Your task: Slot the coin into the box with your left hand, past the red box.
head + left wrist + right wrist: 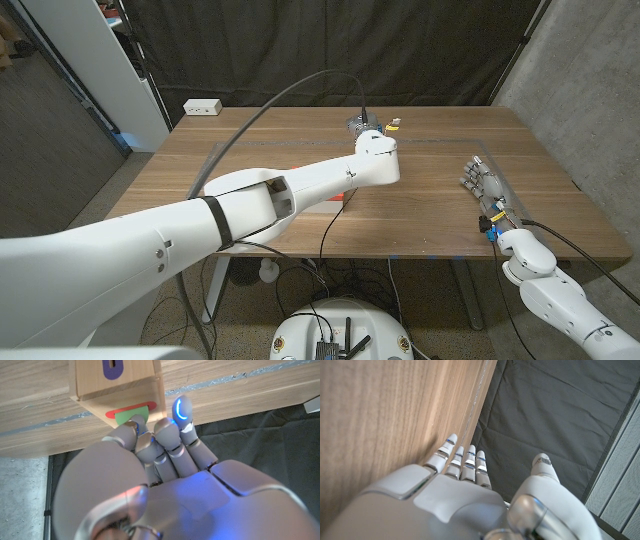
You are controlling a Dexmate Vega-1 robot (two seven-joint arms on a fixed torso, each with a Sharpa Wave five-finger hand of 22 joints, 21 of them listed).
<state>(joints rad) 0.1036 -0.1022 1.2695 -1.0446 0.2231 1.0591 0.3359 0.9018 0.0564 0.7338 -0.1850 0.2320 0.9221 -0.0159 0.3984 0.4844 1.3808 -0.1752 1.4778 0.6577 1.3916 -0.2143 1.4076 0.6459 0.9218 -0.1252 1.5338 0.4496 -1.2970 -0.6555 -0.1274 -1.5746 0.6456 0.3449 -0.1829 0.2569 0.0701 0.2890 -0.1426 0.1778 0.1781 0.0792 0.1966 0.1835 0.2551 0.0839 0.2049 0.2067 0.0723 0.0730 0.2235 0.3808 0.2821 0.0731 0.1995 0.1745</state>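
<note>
The left hand (pixel 165 475) pinches a green coin (pixel 131 416) at its fingertips, the coin's edge in the red-rimmed slot (pixel 131 409) of the wooden box (pixel 117 382). A purple-rimmed slot (pixel 113 368) lies beyond. The right hand (pixel 487 190) holds nothing, fingers straight.

The left robot hand (pixel 165 455) crowds against the wooden box (pixel 117 385) at its red-rimmed slot (pixel 131 410); bare bench (pixel 440 190) lies open between it and the right robot hand (pixel 487 192)

Green coin (pixel 129 416), seemingly edge-on, at the wooden box's (pixel 120 385) red-rimmed slot.
</note>
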